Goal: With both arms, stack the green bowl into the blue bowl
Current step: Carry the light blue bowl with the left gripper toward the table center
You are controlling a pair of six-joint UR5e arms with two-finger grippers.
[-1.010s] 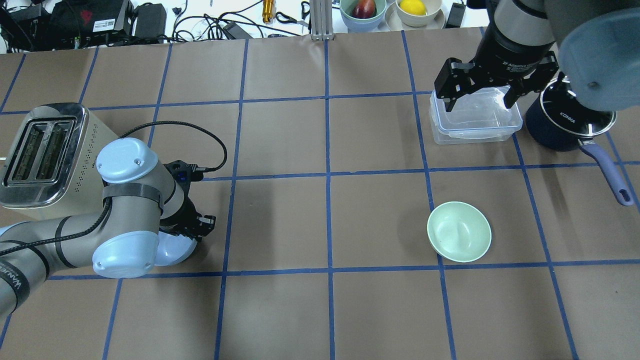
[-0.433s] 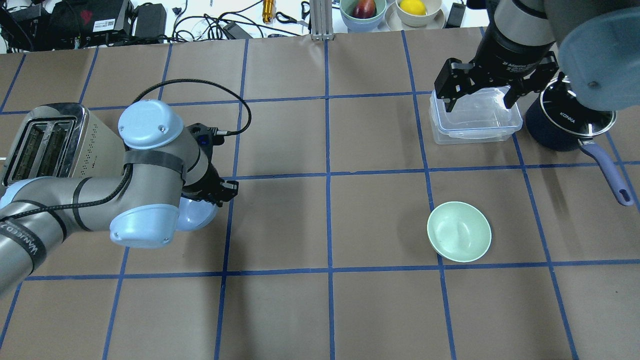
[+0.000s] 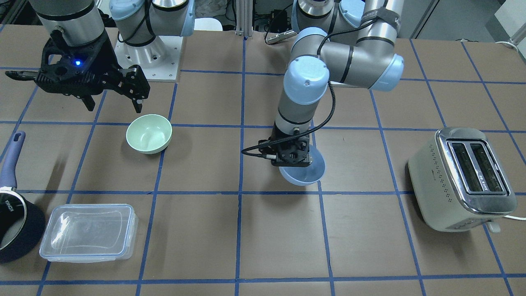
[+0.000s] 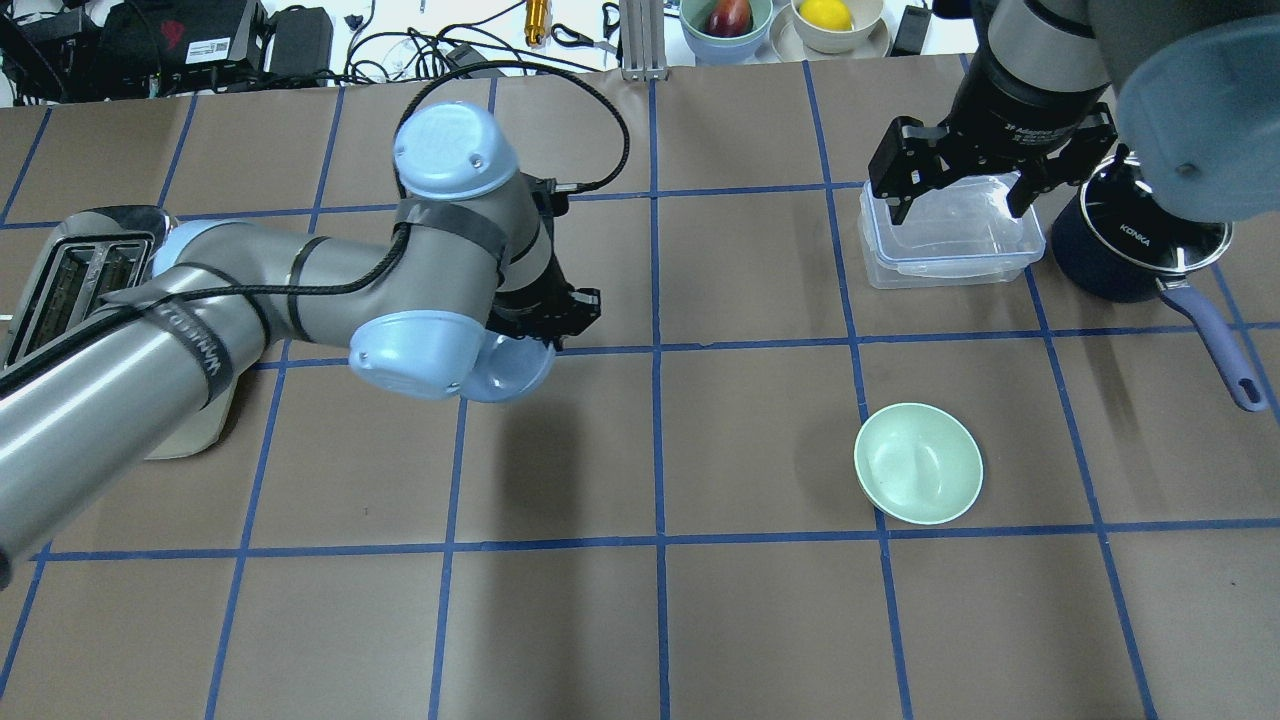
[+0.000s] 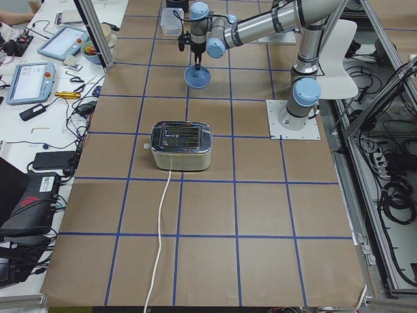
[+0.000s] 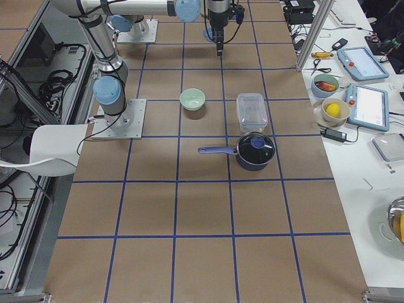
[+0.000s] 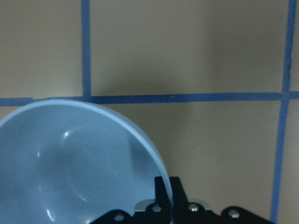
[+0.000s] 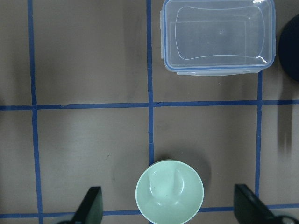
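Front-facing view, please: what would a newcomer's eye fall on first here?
The left hand pinching the blue bowl by its rim, near the table's middle. Then the green bowl, sitting alone beneath the open right hand at that view's left.

Bright, even light from above over the desk (image 4: 560,620); shadows soft. Overhead view: faint shadow just left of the green bowl (image 4: 918,463), small highlights inside it. Right wrist view sharp on the green bowl, right fingers (image 8: 91,205) either side of it blurred. Left wrist view soft, yellowish; blue bowl (image 7: 70,172) and left fingers (image 7: 177,196) out of focus. Chrome glare on the toaster (image 3: 431,185), well away from the green bowl.
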